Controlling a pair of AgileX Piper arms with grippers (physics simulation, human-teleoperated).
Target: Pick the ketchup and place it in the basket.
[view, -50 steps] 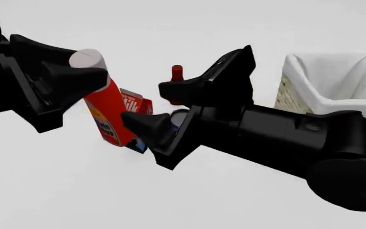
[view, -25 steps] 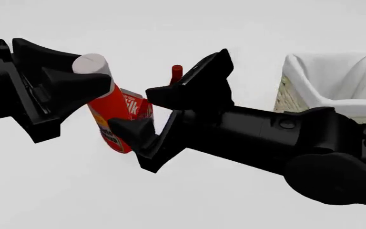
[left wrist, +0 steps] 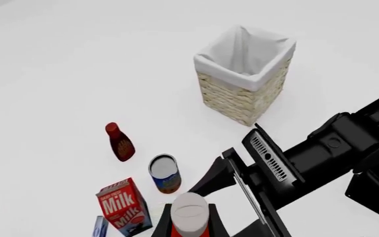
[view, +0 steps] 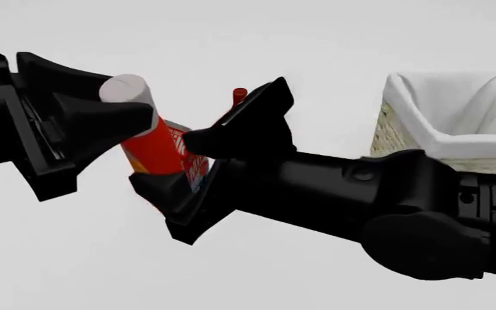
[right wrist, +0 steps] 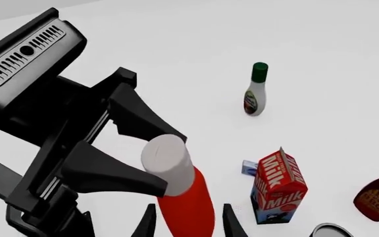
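Your left gripper clamps the ketchup near its white cap, held mid-scene. Your right gripper straddles the bottle's body, open. The basket sits far right.

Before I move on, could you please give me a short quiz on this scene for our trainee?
1. True or false: the ketchup is outside the basket.
2. Which gripper clamps the ketchup near its cap? A. left gripper B. right gripper C. neither
3. Fill in: the right gripper's fingers sit either side of the ketchup's body, with the jaws ____ (open/shut).

Key
1. True: it is held in the air, tilted, well to the basket's left in the front view.
2. A
3. open
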